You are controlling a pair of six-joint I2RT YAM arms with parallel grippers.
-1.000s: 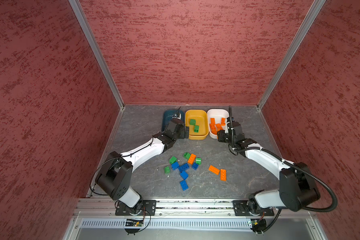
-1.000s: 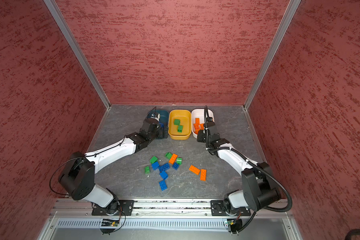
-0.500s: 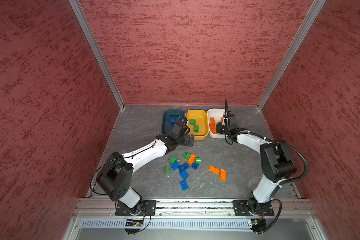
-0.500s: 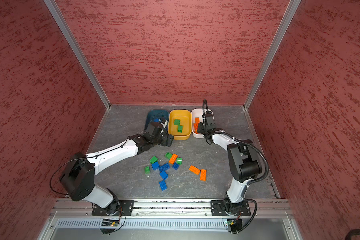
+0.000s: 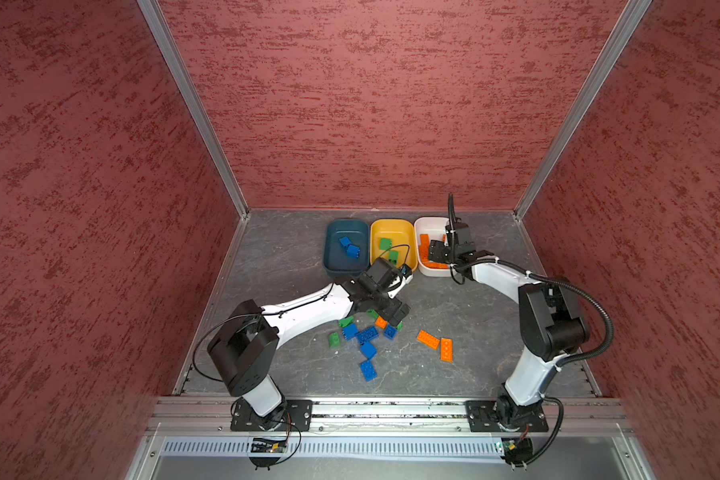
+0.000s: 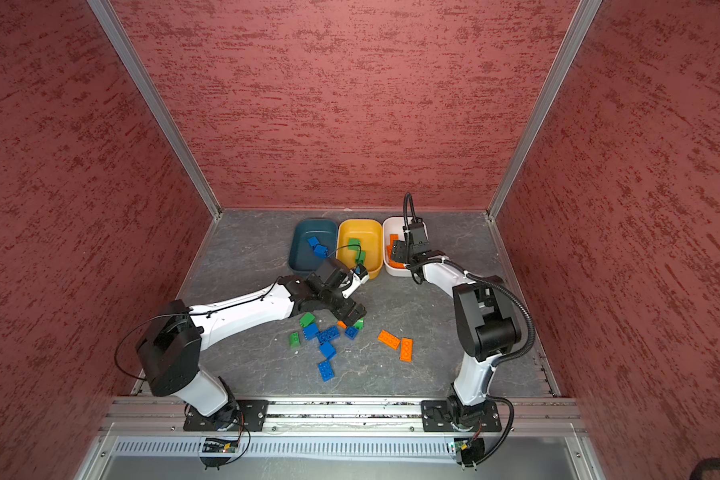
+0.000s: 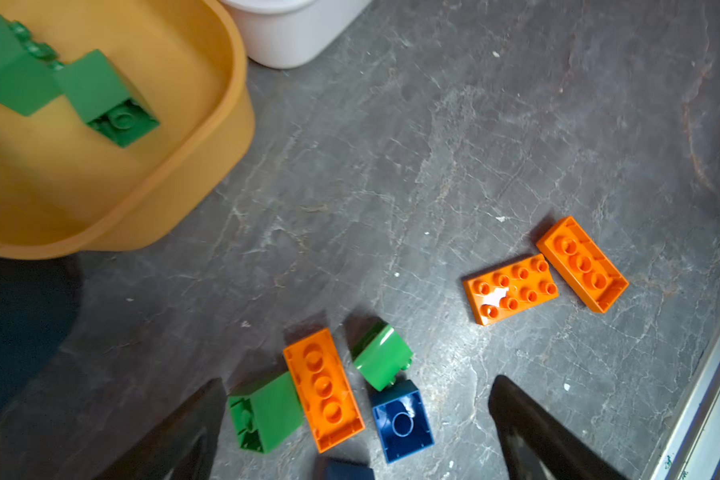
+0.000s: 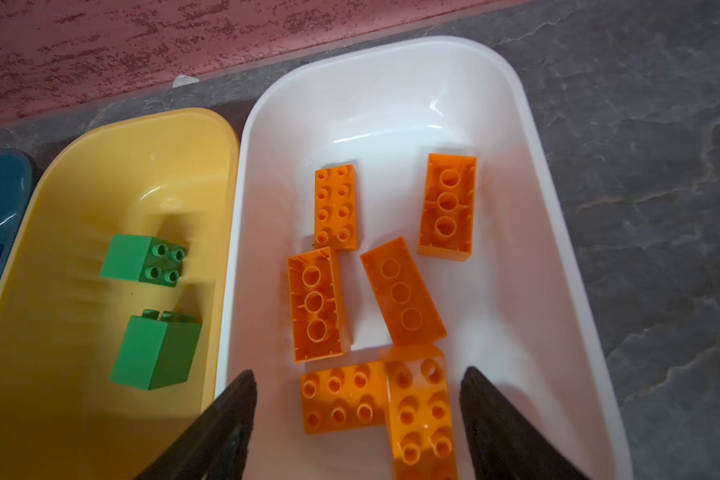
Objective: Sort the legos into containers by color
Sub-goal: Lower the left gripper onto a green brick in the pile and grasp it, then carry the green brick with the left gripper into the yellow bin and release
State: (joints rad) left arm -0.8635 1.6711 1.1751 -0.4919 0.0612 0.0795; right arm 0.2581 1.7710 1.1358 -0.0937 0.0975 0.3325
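Three containers stand in a row at the back: a teal tub (image 5: 337,262) with two blue legos (image 5: 348,246), a yellow tub (image 5: 400,232) with two green ones (image 8: 144,259), and a white tub (image 8: 391,104) with several orange ones (image 8: 335,208). My right gripper (image 8: 358,372) hangs open over the white tub, above an orange brick (image 8: 418,411) lying loose. My left gripper (image 7: 359,380) is open just above the loose pile, around a green brick (image 7: 267,411), an orange brick (image 7: 323,388), a second green one (image 7: 381,357) and a blue one (image 7: 402,419).
Two more orange bricks (image 5: 428,338) (image 5: 446,349) lie side by side right of the pile. Several blue bricks (image 5: 368,369) and a green one (image 5: 333,338) are scattered toward the front. Red walls close three sides; a metal rail (image 5: 391,409) runs along the front.
My right gripper moved in over the white tub and went from shut to open. My left arm swung from the teal tub back down to the loose pile.
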